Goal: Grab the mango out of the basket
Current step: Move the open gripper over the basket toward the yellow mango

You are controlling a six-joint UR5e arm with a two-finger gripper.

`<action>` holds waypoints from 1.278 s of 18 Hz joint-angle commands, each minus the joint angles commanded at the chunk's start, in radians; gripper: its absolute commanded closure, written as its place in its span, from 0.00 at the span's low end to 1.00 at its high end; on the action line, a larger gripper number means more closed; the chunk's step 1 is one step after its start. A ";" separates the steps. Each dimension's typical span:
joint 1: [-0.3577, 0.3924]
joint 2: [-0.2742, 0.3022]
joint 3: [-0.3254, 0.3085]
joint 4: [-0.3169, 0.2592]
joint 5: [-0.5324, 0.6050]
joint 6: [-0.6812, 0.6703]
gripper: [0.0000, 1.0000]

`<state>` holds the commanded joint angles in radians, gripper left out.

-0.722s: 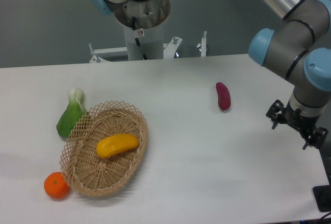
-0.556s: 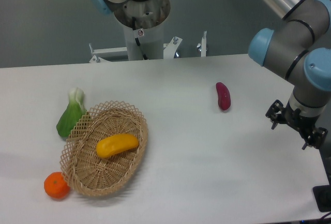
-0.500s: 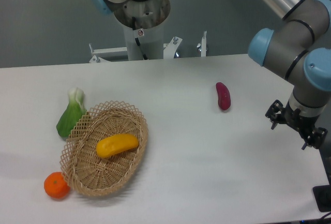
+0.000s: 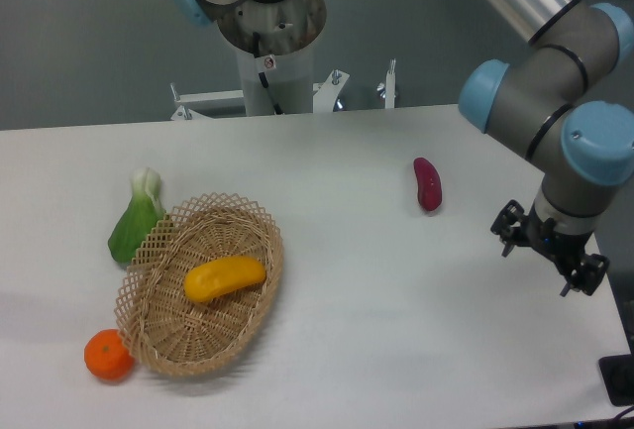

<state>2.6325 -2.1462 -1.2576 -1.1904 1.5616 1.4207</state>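
The yellow mango (image 4: 225, 277) lies in the middle of the oval wicker basket (image 4: 158, 330) at the front left of the table. My gripper (image 4: 548, 262) hangs over the right side of the table, far from the basket. Its fingers are small and dark, and they are wide open. Nothing shows between them.
A round orange citrus (image 4: 107, 355) sits just left of the basket's front end. A green bok choy (image 4: 134, 219) lies by the basket's far left rim. A dark purple sweet potato (image 4: 427, 183) lies at the right middle of the table. The arm's base column (image 4: 269, 33) stands behind the table.
My gripper and wrist have shifted a little to the left and slightly down. The mango, the basket and the other produce have not moved.
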 joint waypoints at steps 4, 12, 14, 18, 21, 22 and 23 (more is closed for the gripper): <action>-0.072 0.083 -0.109 0.000 -0.044 -0.069 0.00; -0.273 0.143 -0.221 0.009 -0.046 -0.242 0.00; -0.324 0.135 -0.223 0.011 -0.046 -0.270 0.00; -0.405 0.131 -0.258 0.049 -0.045 -0.275 0.00; -0.436 0.117 -0.305 0.127 -0.046 -0.276 0.00; -0.454 0.114 -0.324 0.149 -0.046 -0.276 0.00; -0.465 0.115 -0.342 0.156 -0.045 -0.275 0.00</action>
<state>2.1676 -2.0310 -1.5998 -1.0340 1.5171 1.1459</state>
